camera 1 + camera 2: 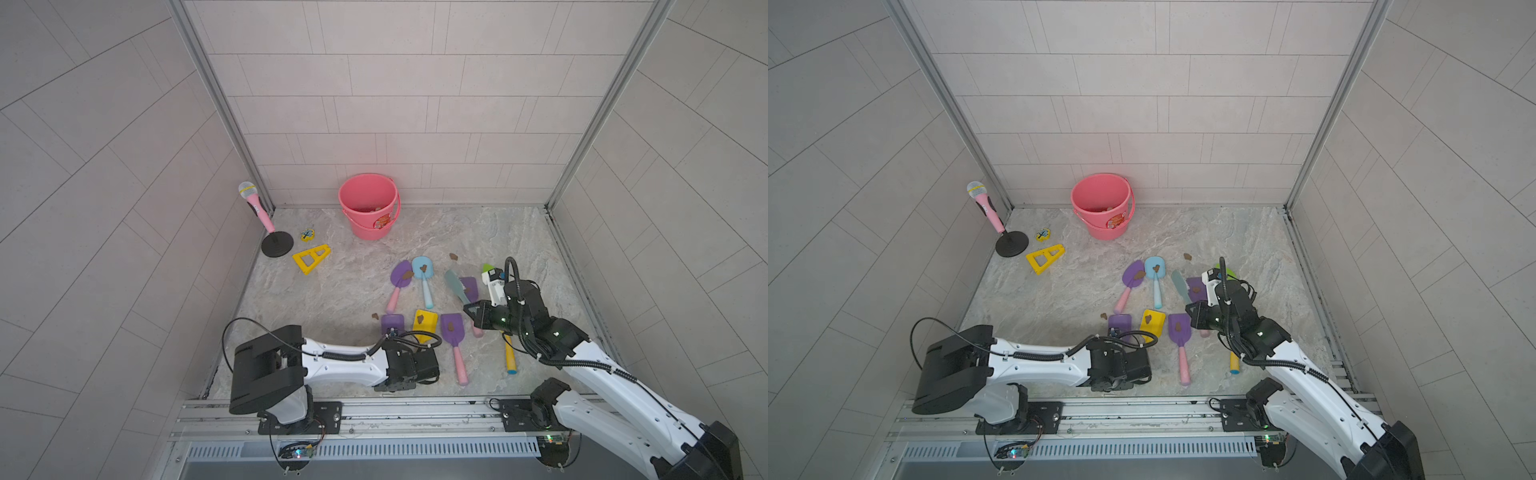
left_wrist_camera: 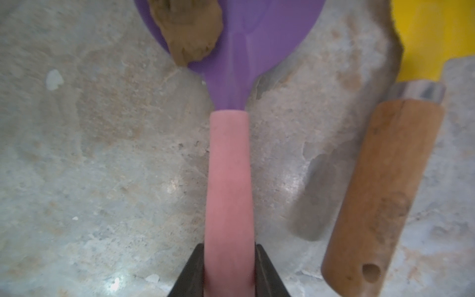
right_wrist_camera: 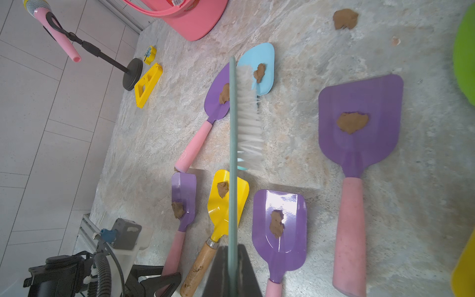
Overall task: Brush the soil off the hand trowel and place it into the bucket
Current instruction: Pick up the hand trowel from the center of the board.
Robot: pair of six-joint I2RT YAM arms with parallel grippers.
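The hand trowel (image 2: pixel 257 38), purple in the blade and pink in the handle, is clamped at the handle between the closed-in fingers of the left gripper (image 2: pixel 229 257). A lump of soil (image 2: pixel 187 28) is seen at the blade's edge. The trowel rests on the table (image 1: pixel 332 282), well apart from the bucket (image 1: pixel 368 230) and on the robot's side of it.

A yellow trowel (image 2: pixel 380 192) with a wooden handle lies just beside it. The right gripper (image 3: pixel 232 250) is closed tight on the thin back of a brush (image 3: pixel 248 115), which is pointed roughly toward the bucket.

Between the grippers and the bucket, other trowels (image 1: pixel 423 270) are spread, each with a brown lump. The table is marbled grey-beige. Pale tiled walls (image 1: pixel 415 104) rise close behind the bucket.
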